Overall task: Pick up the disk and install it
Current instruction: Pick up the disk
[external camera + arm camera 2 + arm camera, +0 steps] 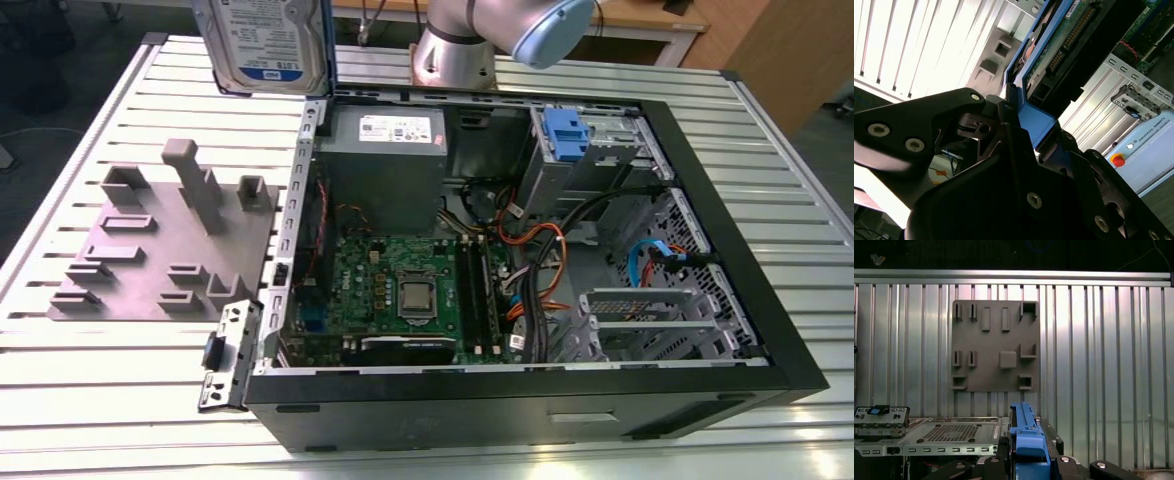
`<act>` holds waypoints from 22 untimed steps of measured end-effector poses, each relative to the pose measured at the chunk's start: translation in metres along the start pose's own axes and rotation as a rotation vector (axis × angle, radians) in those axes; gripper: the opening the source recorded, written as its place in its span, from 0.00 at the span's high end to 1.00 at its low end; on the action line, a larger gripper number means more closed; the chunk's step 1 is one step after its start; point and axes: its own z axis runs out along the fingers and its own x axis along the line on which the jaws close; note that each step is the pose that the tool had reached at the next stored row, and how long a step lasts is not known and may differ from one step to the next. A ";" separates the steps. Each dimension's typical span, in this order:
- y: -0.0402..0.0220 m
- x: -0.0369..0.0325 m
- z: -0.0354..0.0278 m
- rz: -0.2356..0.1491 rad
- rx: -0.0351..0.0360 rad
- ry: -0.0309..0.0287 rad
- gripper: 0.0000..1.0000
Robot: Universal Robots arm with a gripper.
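The gripper (1024,120) pinches the disk (263,40) by its blue frame, holding it upright and aloft. In the exterior view it hangs at the top, just left of the arm (494,30) and beyond the corner of the open case (534,400). Below, a grey plate (160,250) lies on the slatted table (80,400) beside the case.

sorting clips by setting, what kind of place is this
Probably a robotics lab workbench: an open desktop computer case lies on a slatted metal table beside a grey fixture plate, and the hand holds a hard disk.
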 end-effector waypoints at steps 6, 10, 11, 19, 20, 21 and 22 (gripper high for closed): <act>-0.0022 0.0000 -0.0001 0.000 0.0000 0.0000 0.63; -0.0036 -0.0001 -0.0001 0.000 -0.0001 0.0000 0.63; -0.0039 -0.0001 -0.0001 0.000 0.0000 0.0000 0.63; -0.0070 -0.0001 -0.0002 0.000 -0.0001 0.0001 0.63; -0.0076 -0.0001 -0.0002 0.000 0.0000 0.0000 0.63; -0.0082 -0.0002 -0.0002 0.000 -0.0001 0.0000 0.63; -0.0088 -0.0002 -0.0002 0.000 -0.0001 0.0000 0.63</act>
